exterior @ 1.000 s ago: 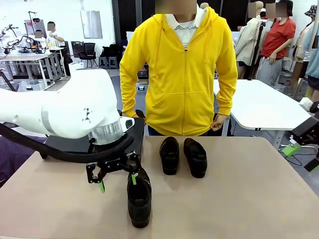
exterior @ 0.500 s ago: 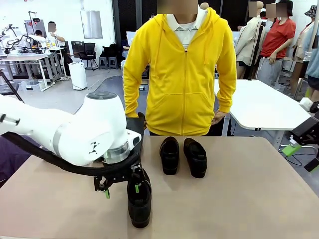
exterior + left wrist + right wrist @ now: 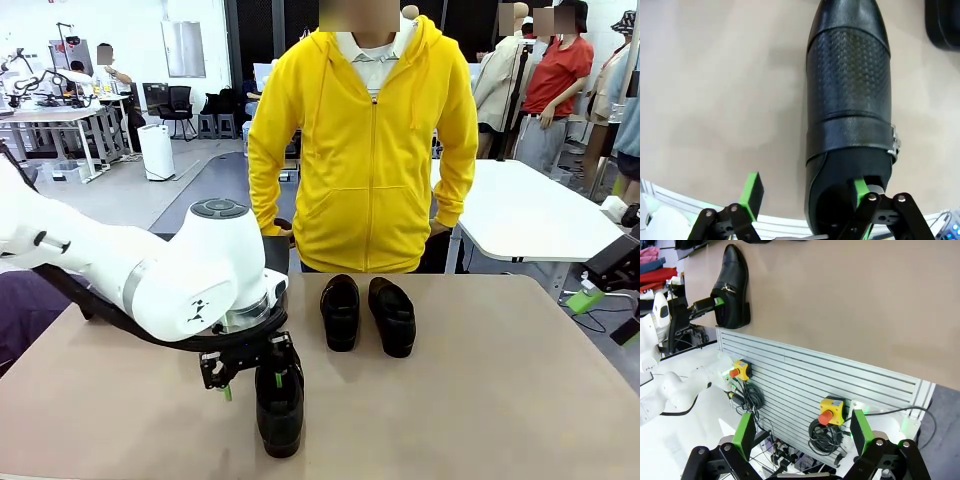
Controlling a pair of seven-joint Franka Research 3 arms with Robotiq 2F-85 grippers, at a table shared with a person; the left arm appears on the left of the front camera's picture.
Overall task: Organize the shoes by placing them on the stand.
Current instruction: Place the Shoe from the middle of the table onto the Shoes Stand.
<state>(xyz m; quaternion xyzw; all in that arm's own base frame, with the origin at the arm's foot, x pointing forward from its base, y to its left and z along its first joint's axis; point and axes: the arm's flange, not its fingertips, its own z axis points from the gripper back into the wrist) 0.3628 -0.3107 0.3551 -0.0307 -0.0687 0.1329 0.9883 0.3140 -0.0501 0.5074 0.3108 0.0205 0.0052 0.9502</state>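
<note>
Bright, even light comes from overhead. The nearest shoe (image 3: pixel 279 412) throws only a soft, pale shadow onto the table (image 3: pixel 480 420) to its left. In the left wrist view its glossy toe carries a broad, dull sheen without hard glare, and the table edge behind its heel bows with the wide lens. Far beyond the shoe, the room looks slightly washed out.

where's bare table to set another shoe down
Bare: the right half of the table, from the far right shoe out to the edge, and the near strip right of the near shoe. Crowded: near left, where the left end effector sits at that shoe's heel.
</note>
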